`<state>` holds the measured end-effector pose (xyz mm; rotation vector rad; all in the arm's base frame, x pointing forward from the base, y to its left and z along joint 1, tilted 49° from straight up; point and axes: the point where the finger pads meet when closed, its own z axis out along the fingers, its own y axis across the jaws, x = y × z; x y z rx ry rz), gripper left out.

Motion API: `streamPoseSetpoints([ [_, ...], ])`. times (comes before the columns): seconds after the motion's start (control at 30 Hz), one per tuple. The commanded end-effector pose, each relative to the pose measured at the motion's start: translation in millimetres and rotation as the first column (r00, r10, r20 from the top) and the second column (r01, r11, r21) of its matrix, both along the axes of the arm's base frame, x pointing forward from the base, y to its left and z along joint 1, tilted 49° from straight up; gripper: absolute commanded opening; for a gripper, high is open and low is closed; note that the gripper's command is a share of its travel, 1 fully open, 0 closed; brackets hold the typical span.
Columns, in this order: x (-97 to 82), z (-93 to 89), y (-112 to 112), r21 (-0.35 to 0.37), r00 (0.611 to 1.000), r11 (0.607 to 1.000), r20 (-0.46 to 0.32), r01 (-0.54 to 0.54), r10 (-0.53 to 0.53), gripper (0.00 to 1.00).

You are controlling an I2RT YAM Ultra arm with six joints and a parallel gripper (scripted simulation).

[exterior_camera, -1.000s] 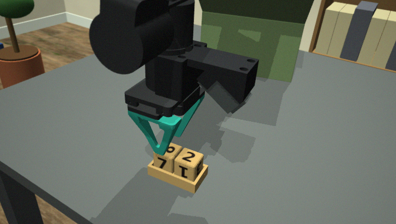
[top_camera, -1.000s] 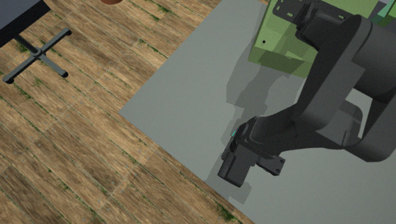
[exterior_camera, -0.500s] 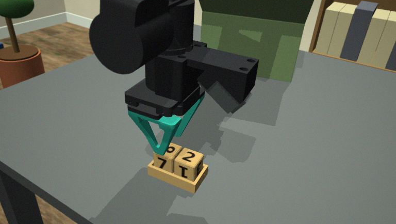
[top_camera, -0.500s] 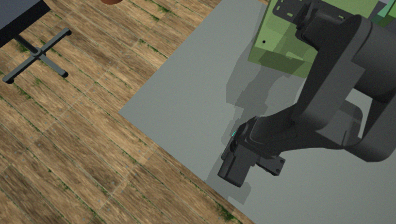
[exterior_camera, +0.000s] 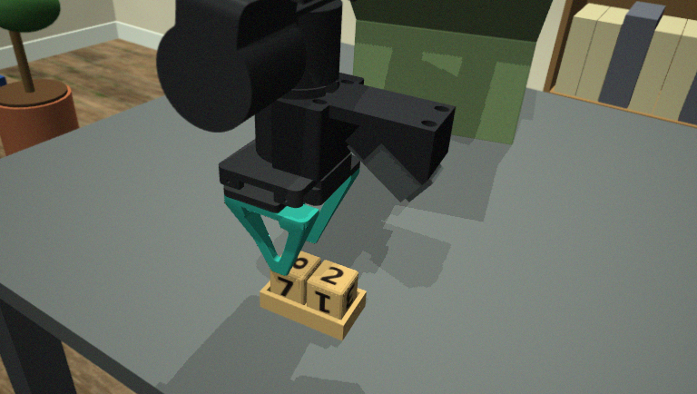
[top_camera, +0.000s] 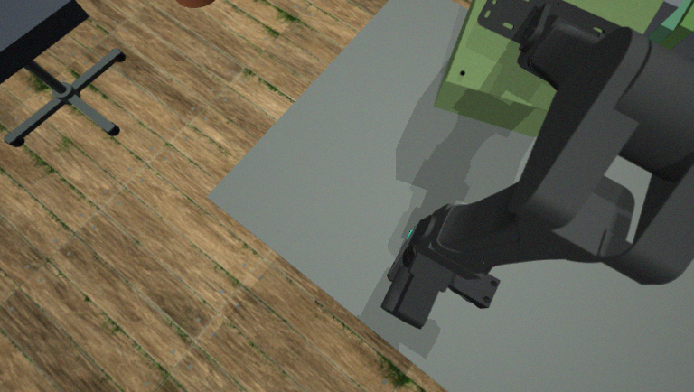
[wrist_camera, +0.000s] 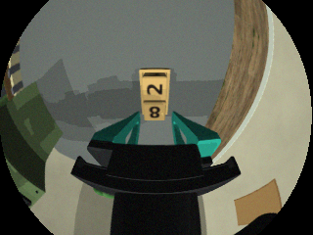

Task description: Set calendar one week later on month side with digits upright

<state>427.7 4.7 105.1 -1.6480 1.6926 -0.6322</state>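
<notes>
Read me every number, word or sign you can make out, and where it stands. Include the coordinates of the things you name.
"8": top of the left cube in the exterior view [exterior_camera: 296,293] [wrist_camera: 155,117]
"7": that cube's near side
"2": top of the right cube [exterior_camera: 331,290] [wrist_camera: 155,82]
"1", upside down: its near side
Its right end: a partial mark, unreadable
Tray [exterior_camera: 303,314] [wrist_camera: 155,70]: no lettering visible
</notes>
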Motion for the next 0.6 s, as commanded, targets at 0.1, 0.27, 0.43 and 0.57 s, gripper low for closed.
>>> streamPoseSetpoints([
  [0.1, 5.0, -2.5, 1, 0.001, 1.0, 1.0, 0.004, 0.0, 0.0, 0.47],
  [0.27, 10.3, -7.1, 1, 0.001, 1.0, 1.0, 0.004, 0.0, 0.0, 0.47],
  [0.43, 15.7, -11.7, 2, 0.001, 1.0, 1.0, 0.004, 0.0, 0.0, 0.47],
  [0.57, 19.6, -15.1, 3, 0.001, 1.0, 1.0, 0.004, 0.0, 0.0, 0.47],
])
